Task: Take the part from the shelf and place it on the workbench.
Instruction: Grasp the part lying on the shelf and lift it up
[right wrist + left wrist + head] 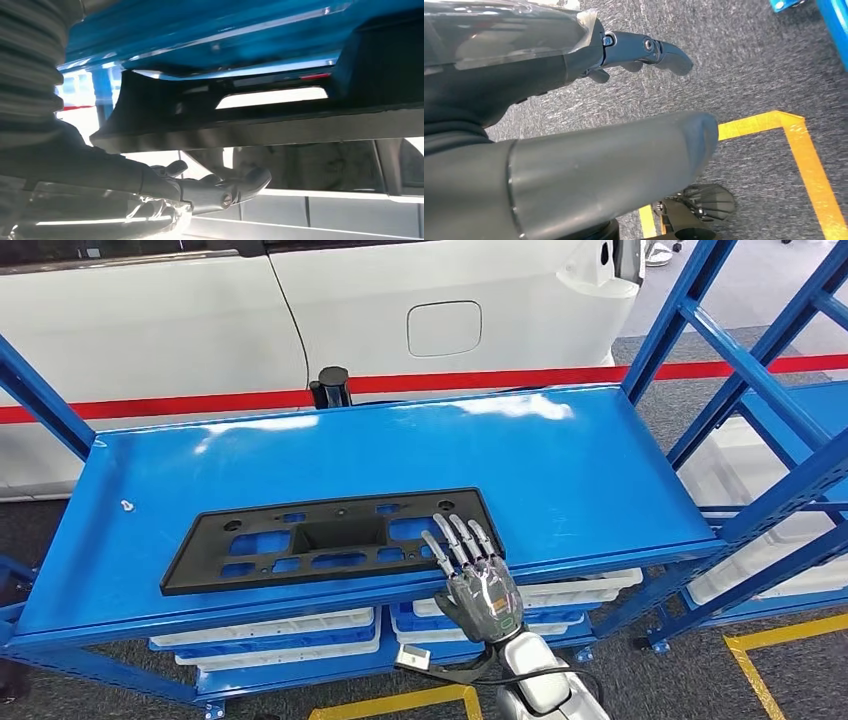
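A long black plastic part [320, 540] with several cut-outs lies flat near the front edge of the blue shelf [560, 440]. My right hand [478, 585] reaches up from below the shelf's front edge. Its fingers are spread and stretched out over the part's right front corner. In the right wrist view the part [260, 112] runs close past the dark fingers [220, 189] with a narrow gap between them, and no grip shows. My left hand [614, 125] hangs over the grey carpet with nothing in it and its fingers apart.
A white car stands close behind the shelf, past a red barrier belt and a black post [330, 387]. White bins [270, 630] sit on the lower level. A second blue rack [790, 440] stands at the right. Yellow tape [400, 702] marks the floor. A small white bit [128, 505] lies on the shelf's left.
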Robot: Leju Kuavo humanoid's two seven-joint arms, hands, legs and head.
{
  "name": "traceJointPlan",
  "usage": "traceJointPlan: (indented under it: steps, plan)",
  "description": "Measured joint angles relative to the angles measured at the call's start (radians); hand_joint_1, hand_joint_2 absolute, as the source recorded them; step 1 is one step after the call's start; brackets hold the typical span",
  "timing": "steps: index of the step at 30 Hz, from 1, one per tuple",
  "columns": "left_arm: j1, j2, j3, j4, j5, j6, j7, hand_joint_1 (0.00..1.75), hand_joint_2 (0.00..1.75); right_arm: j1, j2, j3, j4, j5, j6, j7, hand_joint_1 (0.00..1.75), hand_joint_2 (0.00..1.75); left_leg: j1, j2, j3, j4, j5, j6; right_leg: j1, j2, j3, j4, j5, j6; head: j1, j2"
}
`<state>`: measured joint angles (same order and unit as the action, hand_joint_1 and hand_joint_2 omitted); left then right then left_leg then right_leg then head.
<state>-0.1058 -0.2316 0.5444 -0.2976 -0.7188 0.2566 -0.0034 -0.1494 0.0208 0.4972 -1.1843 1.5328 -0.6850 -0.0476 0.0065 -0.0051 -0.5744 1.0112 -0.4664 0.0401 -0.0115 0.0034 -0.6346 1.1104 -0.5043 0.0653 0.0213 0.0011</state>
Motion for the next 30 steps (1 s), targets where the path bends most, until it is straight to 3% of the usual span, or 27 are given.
traceJointPlan:
  steps: [2,5,7,10,11,12,13,16,18,23,30]
  plan:
    - [0.000,0.000,-0.002,-0.001,-0.001,0.000,0.000,0.00,0.00,-0.003,0.001,0.006,0.005,0.000,0.000,0.000,0.00,1.75,-0.004,-0.001,0.006,0.001,-0.011,-0.011,0.001,-0.003,0.042,-0.085,0.035,-0.011,-0.001,0.000]
    - [-0.001,0.000,-0.007,-0.003,-0.010,0.005,0.005,0.00,0.00,-0.009,0.002,0.017,0.012,0.008,0.000,0.000,0.00,1.75,-0.002,0.001,0.011,0.000,-0.020,-0.027,0.003,-0.001,0.053,-0.097,0.041,-0.041,-0.002,0.000]
    - [-0.002,0.000,-0.013,-0.004,-0.017,0.008,0.008,0.00,0.00,-0.012,0.003,0.029,0.019,0.017,0.000,0.002,0.00,1.75,0.001,0.002,-0.005,0.038,-0.042,-0.038,-0.004,0.000,0.060,-0.100,0.042,-0.057,-0.004,0.000]
    - [0.000,-0.001,-0.019,-0.007,-0.026,0.012,0.013,0.00,0.00,-0.017,0.003,0.051,0.032,0.032,-0.001,0.029,0.00,1.75,0.004,0.002,-0.105,0.219,-0.123,-0.051,-0.004,-0.001,0.064,-0.101,0.038,-0.071,-0.007,0.000]
    - [0.001,-0.001,-0.020,-0.008,-0.028,0.014,0.015,0.00,0.00,-0.018,0.002,0.060,0.036,0.035,-0.001,0.047,0.00,1.75,0.004,0.002,-0.137,0.268,-0.135,-0.053,-0.003,-0.001,0.065,-0.101,0.037,-0.072,-0.007,0.000]
    - [0.002,-0.001,-0.020,-0.008,-0.030,0.016,0.016,0.00,0.00,-0.019,0.001,0.071,0.039,0.036,-0.001,0.070,0.00,1.75,0.004,0.002,-0.151,0.282,-0.128,-0.053,-0.002,0.000,0.066,-0.100,0.035,-0.073,-0.007,0.000]
    - [0.003,-0.001,-0.021,-0.008,-0.032,0.017,0.017,0.00,0.00,-0.019,-0.002,0.083,0.041,0.036,-0.001,0.094,0.00,1.75,0.004,0.002,-0.145,0.256,-0.103,-0.051,-0.001,0.002,0.068,-0.100,0.034,-0.073,-0.007,0.000]
    - [0.000,-0.001,-0.024,-0.011,-0.039,0.018,0.019,0.00,0.00,-0.020,-0.016,0.114,0.034,0.037,-0.002,0.165,0.00,1.75,0.002,0.002,-0.055,0.063,-0.010,-0.035,0.004,0.006,0.075,-0.100,0.029,-0.067,-0.007,0.000]
    - [-0.003,-0.002,-0.029,-0.014,-0.044,0.018,0.021,0.00,0.00,-0.016,-0.033,0.129,0.012,0.037,-0.002,0.203,0.00,1.75,-0.004,0.002,-0.028,0.005,0.004,-0.025,0.008,0.008,0.077,-0.101,0.025,-0.056,-0.006,0.000]
    - [-0.002,-0.005,-0.041,-0.017,-0.058,0.010,0.025,0.00,0.00,0.011,-0.085,0.149,-0.110,0.037,-0.002,0.243,0.00,1.75,-0.015,0.002,-0.023,-0.004,0.022,-0.020,0.012,0.008,0.072,-0.106,0.029,-0.055,-0.004,0.000]
    - [-0.002,-0.009,-0.050,-0.017,-0.061,0.011,0.021,0.00,0.00,0.040,-0.095,0.094,-0.328,0.029,-0.002,0.145,0.00,1.75,-0.017,0.000,-0.014,-0.004,0.018,-0.006,0.011,0.007,0.080,-0.117,0.027,-0.043,-0.004,0.000]
